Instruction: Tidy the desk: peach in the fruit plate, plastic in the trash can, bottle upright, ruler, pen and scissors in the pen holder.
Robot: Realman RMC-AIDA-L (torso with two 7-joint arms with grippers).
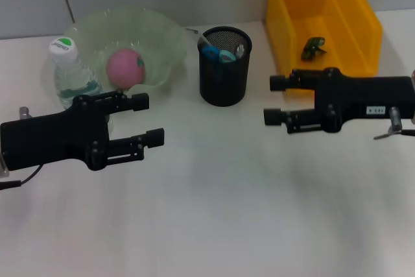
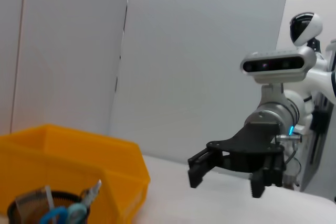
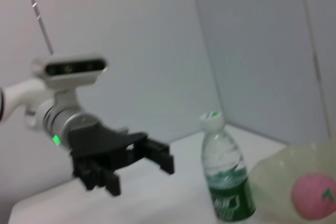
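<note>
The pink peach [image 1: 125, 66] lies in the pale green fruit plate [image 1: 170, 43]. The water bottle [image 1: 70, 69] stands upright left of the plate. The black mesh pen holder [image 1: 224, 85] holds blue-handled scissors [image 1: 224, 54] and other stationery. A green piece of plastic [image 1: 313, 47] lies in the yellow bin [image 1: 280, 30]. My left gripper [image 1: 150, 119] is open and empty in front of the plate. My right gripper [image 1: 272, 100] is open and empty, right of the pen holder and in front of the bin.
The right wrist view shows the bottle [image 3: 223, 179], the peach [image 3: 313, 196] and the left gripper [image 3: 139, 174]. The left wrist view shows the bin [image 2: 68, 161], the pen holder [image 2: 31, 211] and the right gripper [image 2: 226, 181]. A grey wall stands behind the table.
</note>
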